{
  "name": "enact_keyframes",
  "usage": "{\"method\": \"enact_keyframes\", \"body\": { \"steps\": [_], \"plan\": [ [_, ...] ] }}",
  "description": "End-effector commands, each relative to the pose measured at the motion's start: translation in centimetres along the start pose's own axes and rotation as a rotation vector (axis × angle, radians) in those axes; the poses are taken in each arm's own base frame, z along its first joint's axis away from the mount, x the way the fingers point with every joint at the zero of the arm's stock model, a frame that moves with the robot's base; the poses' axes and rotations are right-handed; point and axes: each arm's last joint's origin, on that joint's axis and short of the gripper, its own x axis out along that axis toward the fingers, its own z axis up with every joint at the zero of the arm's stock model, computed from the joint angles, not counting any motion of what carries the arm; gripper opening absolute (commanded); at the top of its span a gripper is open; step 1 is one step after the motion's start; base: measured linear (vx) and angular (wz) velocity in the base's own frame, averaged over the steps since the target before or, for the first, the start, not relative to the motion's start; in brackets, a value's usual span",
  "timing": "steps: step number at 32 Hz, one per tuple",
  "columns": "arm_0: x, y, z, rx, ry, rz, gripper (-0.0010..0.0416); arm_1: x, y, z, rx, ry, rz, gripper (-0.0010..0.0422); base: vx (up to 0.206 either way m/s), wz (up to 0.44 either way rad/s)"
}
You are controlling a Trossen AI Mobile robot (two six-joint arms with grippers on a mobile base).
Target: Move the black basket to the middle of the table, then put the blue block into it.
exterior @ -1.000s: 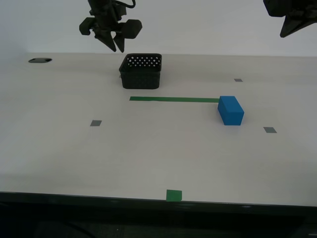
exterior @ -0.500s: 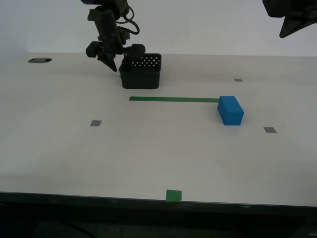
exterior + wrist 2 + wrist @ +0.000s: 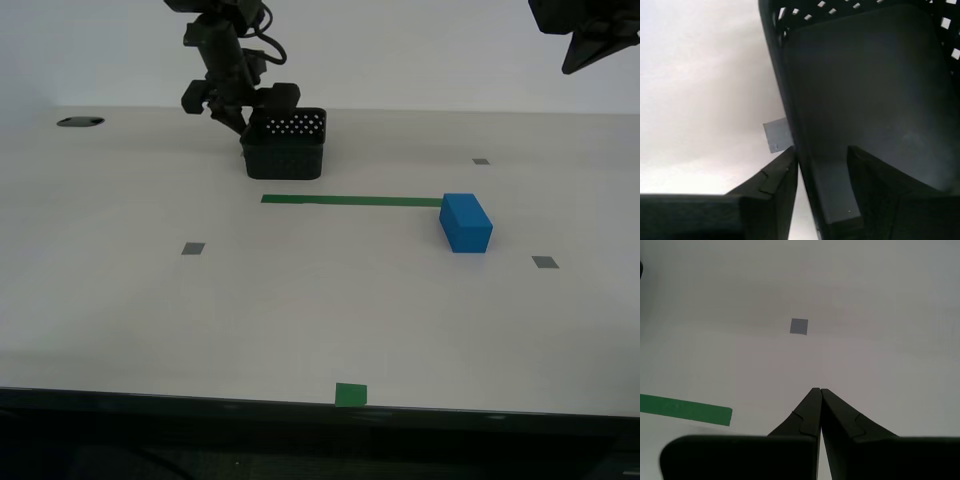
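The black basket (image 3: 285, 150) stands at the back of the table (image 3: 300, 310), left of centre in the exterior view. My second gripper (image 3: 245, 125) is down at the basket's near-left corner, open, and straddles its wall. In the second wrist view (image 3: 822, 160) one finger is outside and one inside the basket (image 3: 865, 90). The blue block (image 3: 466, 222) lies on the table at the right end of the green tape strip (image 3: 350, 200). My first gripper (image 3: 575, 62) hangs high at the exterior view's upper right, shut and empty (image 3: 820, 390).
Small grey square marks (image 3: 193, 248) (image 3: 545, 262) (image 3: 481, 161) dot the table. A green square (image 3: 351, 394) sits at the dark front edge. A dark oval hole (image 3: 80, 122) is at the back left. The first wrist view shows a tape end (image 3: 685, 410) and a grey mark (image 3: 799, 326).
My second gripper has come down from above the basket and now straddles its near-left wall. The basket, the block and the first arm have not moved.
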Motion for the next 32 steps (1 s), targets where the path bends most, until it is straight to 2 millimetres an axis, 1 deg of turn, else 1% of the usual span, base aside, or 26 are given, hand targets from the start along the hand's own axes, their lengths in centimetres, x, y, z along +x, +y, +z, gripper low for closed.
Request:
{"method": "enact_keyframes", "body": {
  "steps": [1, 2, 6, 8, 9, 13, 16, 18, 20, 21, 23, 25, 29, 30, 32],
  "plan": [
    [0.0, 0.0, 0.0, -0.003, -0.001, 0.002, 0.0, 0.0, -0.4, 0.0, -0.011, 0.004, -0.003, 0.008, 0.0, 0.0],
    [0.0, 0.0, 0.0, -0.003, -0.001, 0.002, 0.0, 0.0, -0.5, -0.1, -0.011, 0.006, -0.004, 0.0071, 0.0, 0.0],
    [0.0, 0.0, 0.0, -0.003, 0.0, 0.002, 0.0, 0.0, -0.7, -0.1, -0.021, 0.009, -0.004, -0.0001, 0.0, 0.0],
    [0.0, 0.0, 0.0, -0.003, 0.0, 0.002, 0.0, 0.2, -0.7, -0.4, -0.027, 0.018, -0.004, 0.0003, 0.0, 0.0],
    [0.0, 0.0, 0.0, -0.003, 0.0, 0.002, 0.0, 0.4, -0.7, -0.7, -0.028, 0.028, -0.003, -0.0003, 0.0, 0.0],
    [0.0, 0.0, 0.0, -0.003, -0.002, 0.002, 0.0, 1.0, -1.0, -1.7, -0.024, 0.067, -0.004, -0.0002, 0.0, 0.0],
    [0.0, 0.0, 0.1, -0.004, -0.007, 0.002, 0.0, 1.1, -2.6, -2.1, 0.003, 0.093, -0.028, -0.0002, 0.0, 0.0],
    [0.0, 0.0, 0.1, -0.004, -0.007, 0.002, 0.0, 1.0, -4.5, -2.5, 0.036, 0.103, -0.043, -0.0002, 0.0, 0.0],
    [0.0, 0.0, 0.1, -0.004, -0.007, 0.002, 0.0, 0.9, -5.6, -2.7, 0.057, 0.113, -0.053, -0.0002, 0.0, 0.0],
    [0.0, 0.0, 0.1, -0.003, -0.007, 0.002, 0.0, 0.9, -6.5, -3.0, 0.074, 0.125, -0.059, -0.0002, 0.0, 0.0],
    [0.0, 0.0, 0.1, -0.003, -0.007, 0.002, 0.0, 0.8, -7.3, -3.2, 0.089, 0.132, -0.065, -0.0002, 0.0, 0.0],
    [0.0, 0.0, 0.1, -0.003, -0.006, 0.002, 0.0, 0.6, -8.8, -3.7, 0.118, 0.16, -0.074, -0.0002, 0.0, 0.0],
    [0.0, 0.0, 0.1, -0.003, -0.007, 0.002, 0.0001, 0.4, -9.9, -4.4, 0.138, 0.206, -0.099, -0.0002, 0.0, 0.0],
    [0.0, 0.0, 0.1, -0.003, -0.007, 0.002, 0.0, 0.1, -10.6, -4.5, 0.151, 0.223, -0.104, -0.0002, 0.0, 0.0],
    [0.0, 0.0, 0.1, -0.004, -0.008, 0.002, 0.0, -0.3, -11.1, -4.7, 0.164, 0.25, -0.104, -0.0002, 0.0, 0.0]
  ]
}}
